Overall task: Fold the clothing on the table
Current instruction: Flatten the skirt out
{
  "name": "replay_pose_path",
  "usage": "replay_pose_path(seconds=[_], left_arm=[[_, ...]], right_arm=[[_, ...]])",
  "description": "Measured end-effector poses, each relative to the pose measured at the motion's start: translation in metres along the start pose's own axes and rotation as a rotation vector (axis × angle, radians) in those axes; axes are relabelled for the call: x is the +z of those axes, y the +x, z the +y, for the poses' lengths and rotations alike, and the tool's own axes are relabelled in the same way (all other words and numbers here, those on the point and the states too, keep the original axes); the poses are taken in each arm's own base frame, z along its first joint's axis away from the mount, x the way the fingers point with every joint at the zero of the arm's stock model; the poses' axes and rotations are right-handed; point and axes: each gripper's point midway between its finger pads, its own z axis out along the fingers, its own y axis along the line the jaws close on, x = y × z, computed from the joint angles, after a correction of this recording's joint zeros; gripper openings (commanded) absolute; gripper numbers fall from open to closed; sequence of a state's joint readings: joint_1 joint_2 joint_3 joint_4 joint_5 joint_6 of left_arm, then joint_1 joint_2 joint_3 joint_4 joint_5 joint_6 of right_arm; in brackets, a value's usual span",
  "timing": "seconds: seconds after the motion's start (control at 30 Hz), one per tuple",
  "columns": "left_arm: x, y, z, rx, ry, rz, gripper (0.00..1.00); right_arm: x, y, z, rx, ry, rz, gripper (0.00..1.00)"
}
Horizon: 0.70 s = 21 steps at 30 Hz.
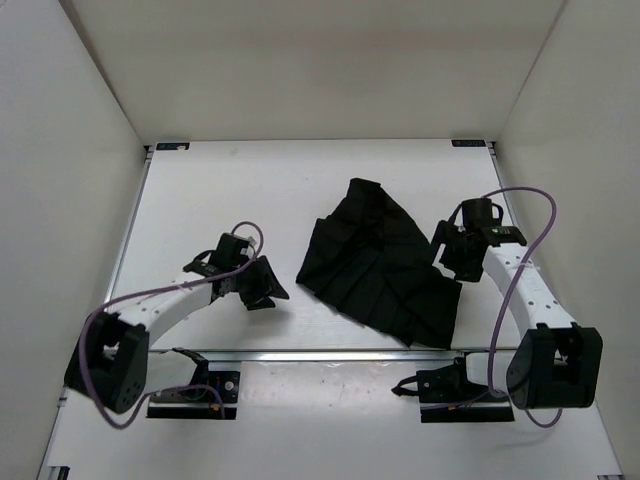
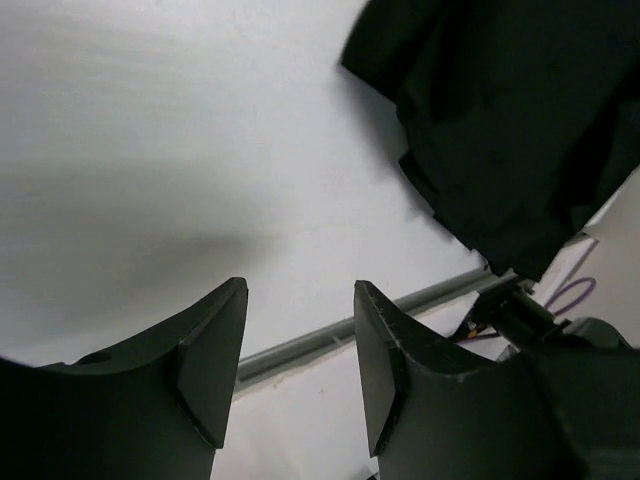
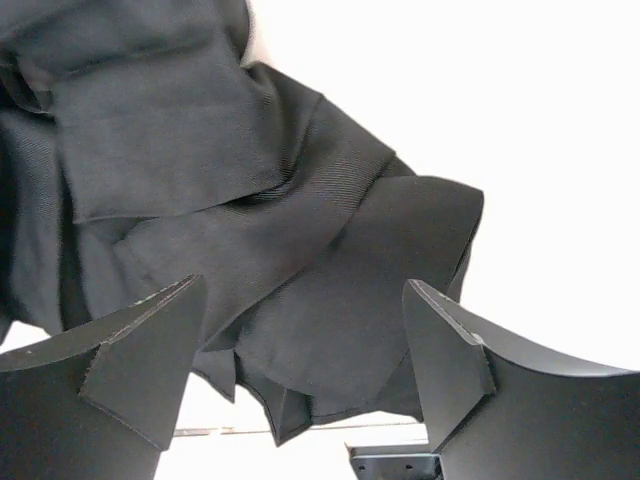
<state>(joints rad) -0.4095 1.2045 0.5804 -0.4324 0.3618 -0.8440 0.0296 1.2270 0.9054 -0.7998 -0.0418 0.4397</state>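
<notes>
Overhead and close wrist views share clothing (image 1: 378, 265).

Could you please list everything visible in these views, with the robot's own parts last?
clothing: one, black, pleated, lying bunched at the middle of the table, between the two grippers
table: one, white, under everything
metal rail: one, silver, across the table's near side, in front of the arm bases
walls: three, white, at the left, right and far sides
cables: two, purple, one looping along each arm
arms: two, white with black joints, bases at the near edge
left gripper: one, black, open, over bare table left of the clothing
right gripper: one, black, open, at the clothing's right edge
</notes>
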Motion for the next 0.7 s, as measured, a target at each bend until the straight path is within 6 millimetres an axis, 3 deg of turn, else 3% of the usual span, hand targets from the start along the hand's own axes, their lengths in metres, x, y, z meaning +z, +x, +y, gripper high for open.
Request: replay_pose_path(seconds=[0.2,0.33,0.47,0.7], left_arm=[[0.029,-0.016,-0.009,-0.01,-0.036,0.027,0.6],[0.041,-0.037,-0.024,-0.003,-0.036,-0.001,0.61],[0.052,-0.057,-0.033,0.005,-0.031,-0.047,0.6],[0.074,-0.071,-0.025,-0.035,-0.096,-0.059,0.54]], right_arm=[[-0.017,-0.01,0.016,-0.121,-0.052,-0.066,0.79],[-0.001,0.012,0.029,-0.227,-0.058,0.016,0.78],[0.011,0.042,0.027,-0.246,-0.078,0.111,0.78],[0.011,0.045,0.028,-0.227,-0.113,0.122,0.76]])
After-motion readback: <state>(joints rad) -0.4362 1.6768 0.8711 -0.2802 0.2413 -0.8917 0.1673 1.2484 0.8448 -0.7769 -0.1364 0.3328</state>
